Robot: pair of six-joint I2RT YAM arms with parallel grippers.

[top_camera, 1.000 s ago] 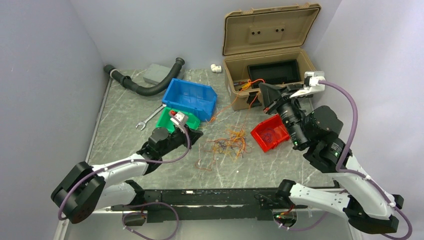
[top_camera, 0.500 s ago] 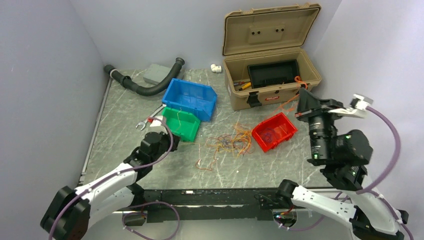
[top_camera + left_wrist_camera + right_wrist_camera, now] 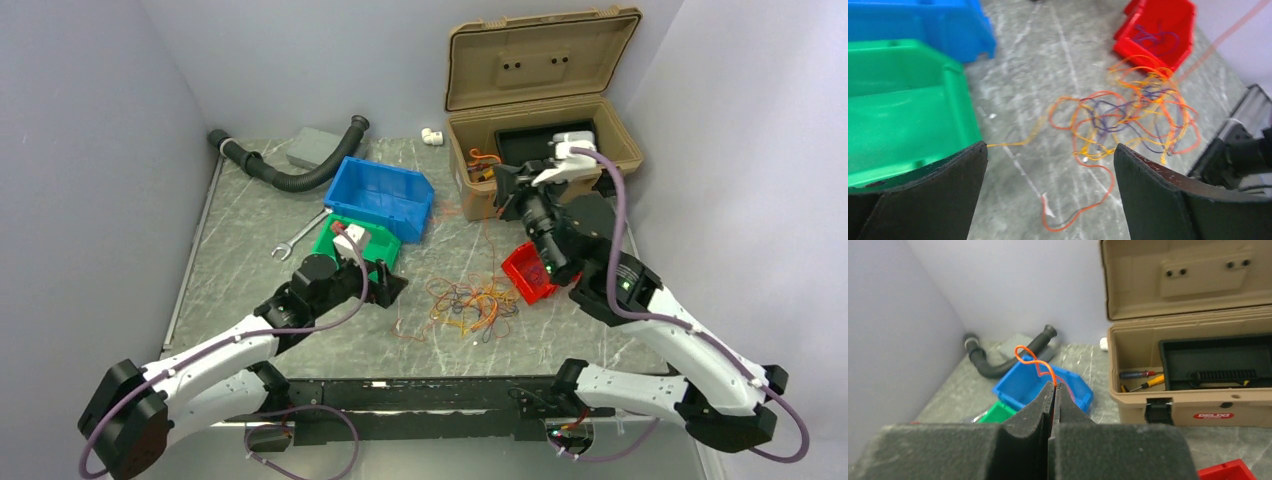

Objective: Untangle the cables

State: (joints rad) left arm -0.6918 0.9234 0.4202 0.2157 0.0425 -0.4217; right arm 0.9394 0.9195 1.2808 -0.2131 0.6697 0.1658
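By the toolbox (image 3: 1188, 285), right claw (image 3: 1054, 390) pinching orange cable (image 3: 1033, 360), left claw (image 3: 1050, 150) agape.

Orange, yellow, red, some purple cables (image 3: 468, 305); grey table (image 3: 250, 270), pale marble veins; blue bin (image 3: 913, 20), green bin (image 3: 903, 100), red bin (image 3: 1158, 30); tan toolbox (image 3: 540, 65); black hose (image 3: 290, 180).
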